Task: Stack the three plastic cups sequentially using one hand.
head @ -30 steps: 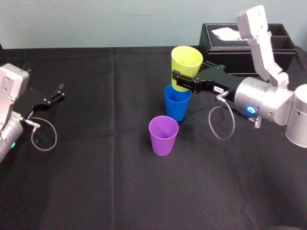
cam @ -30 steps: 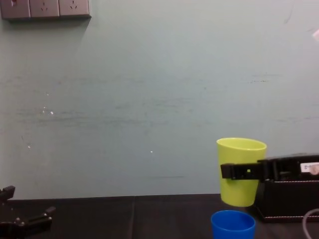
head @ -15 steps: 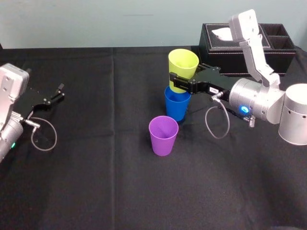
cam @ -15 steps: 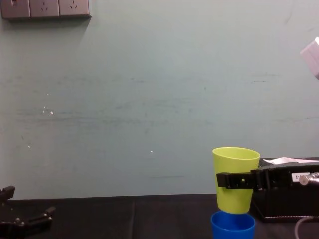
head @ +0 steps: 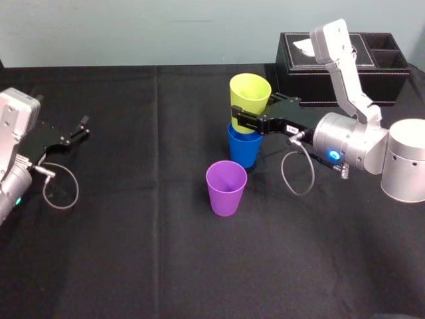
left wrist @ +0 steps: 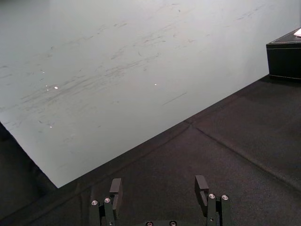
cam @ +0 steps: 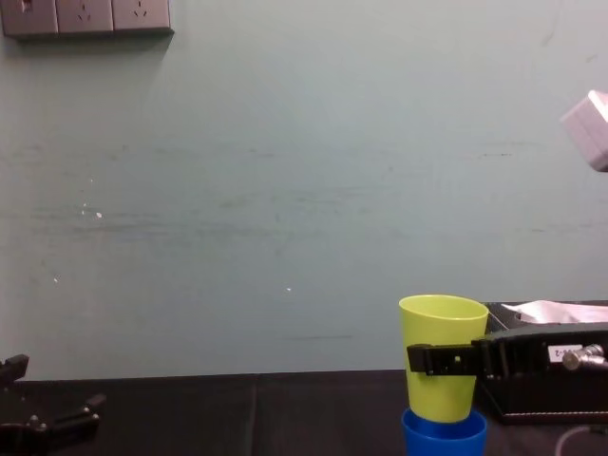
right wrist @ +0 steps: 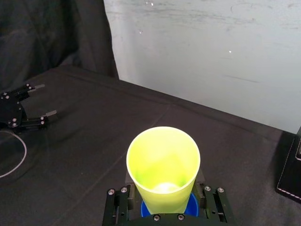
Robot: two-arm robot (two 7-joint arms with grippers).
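Note:
The yellow-green cup (head: 249,101) (right wrist: 162,168) (cam: 441,367) is clamped at mid-height by my right gripper (head: 244,120) (cam: 439,359), which is shut on it. Its base sits inside the mouth of the bright blue cup (head: 244,147) (cam: 444,433) (right wrist: 190,208) standing upright on the black table. The purple cup (head: 226,187) stands alone, upright, just in front of the blue one. My left gripper (head: 74,133) (left wrist: 160,189) rests open at the table's left side, with nothing between its fingers.
A black leather tissue box (head: 342,63) (cam: 546,366) stands at the back right, behind my right arm. The black tablecloth (head: 133,232) has free room in front and to the left. A pale wall (cam: 285,190) rises behind the table.
My right gripper has lowered the yellow-green cup and shifted it slightly left, so its base now enters the blue cup. The left arm has not moved.

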